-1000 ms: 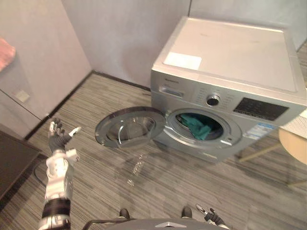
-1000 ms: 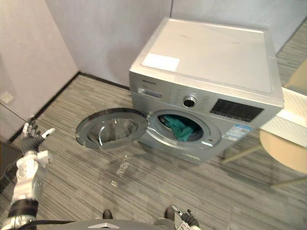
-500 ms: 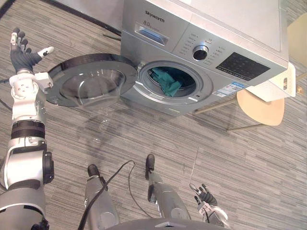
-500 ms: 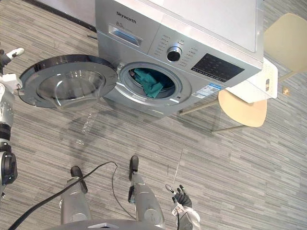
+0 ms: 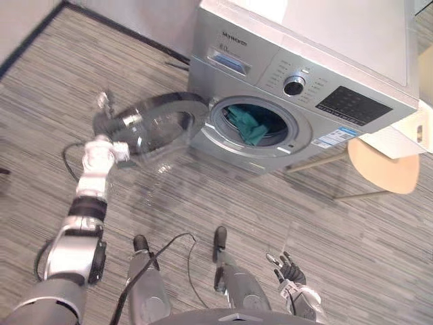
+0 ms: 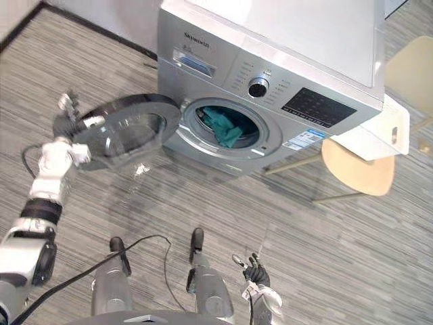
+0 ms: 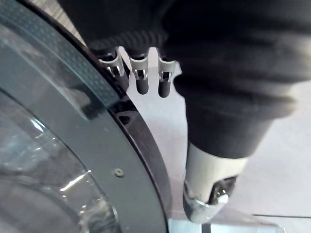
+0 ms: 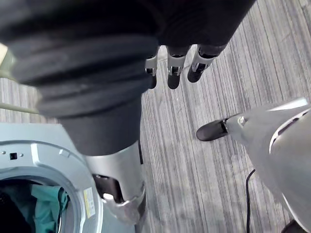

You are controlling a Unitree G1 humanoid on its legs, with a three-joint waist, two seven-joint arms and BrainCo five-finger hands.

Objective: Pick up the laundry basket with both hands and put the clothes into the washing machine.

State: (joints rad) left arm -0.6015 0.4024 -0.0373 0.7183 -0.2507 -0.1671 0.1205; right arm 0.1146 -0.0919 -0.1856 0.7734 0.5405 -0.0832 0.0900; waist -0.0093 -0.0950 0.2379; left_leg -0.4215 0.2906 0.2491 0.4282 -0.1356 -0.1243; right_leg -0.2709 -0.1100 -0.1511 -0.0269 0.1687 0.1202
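One left hand (image 5: 103, 120), fingers straight and loose, sits at the outer rim of the one open door (image 5: 157, 125). One washing machine (image 5: 325, 40), a bundle of teal clothes (image 5: 247, 124) in its drum. One right hand (image 5: 291, 272) hangs low, fingers spread, empty. One white basket (image 6: 371, 139) rests on one beige chair (image 6: 358, 168).

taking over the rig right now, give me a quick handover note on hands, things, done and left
Left robot hand: open, fingers straight at the outer rim of the door, which stands wide open.
Right robot hand: open, empty, low at the robot's right side.
Teal clothes lie in the drum of the washing machine. What looks like the white basket sits on a pale chair right of the machine.
Done: clothes are in.
Left: probably shutting the door.
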